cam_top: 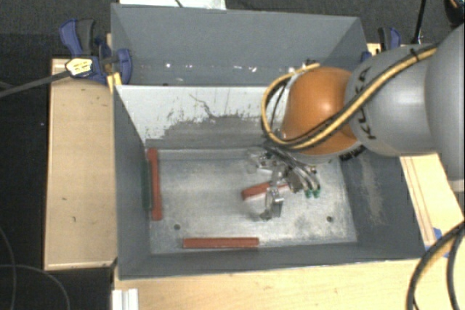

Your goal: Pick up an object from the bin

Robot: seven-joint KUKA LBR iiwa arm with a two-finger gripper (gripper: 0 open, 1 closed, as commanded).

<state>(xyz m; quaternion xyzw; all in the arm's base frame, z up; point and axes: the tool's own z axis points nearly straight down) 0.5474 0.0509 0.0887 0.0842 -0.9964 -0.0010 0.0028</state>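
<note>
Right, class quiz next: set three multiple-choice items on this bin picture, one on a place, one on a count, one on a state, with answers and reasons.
1. Where in the grey metal bin is the short red-brown piece? A mid-floor beside the gripper; B far left corner; C against the front wall.
2. How many red-brown pieces lie in the bin? A one; B three; C five.
3. How does the long red-brown bar by the front wall rest? A upright; B lifted clear; C flat on the floor.
Answers: 1 A, it lies right at the gripper; 2 B, the front bar, the red-brown bar along the left wall and the short piece; 3 C, it lies flat along the wall.
</note>
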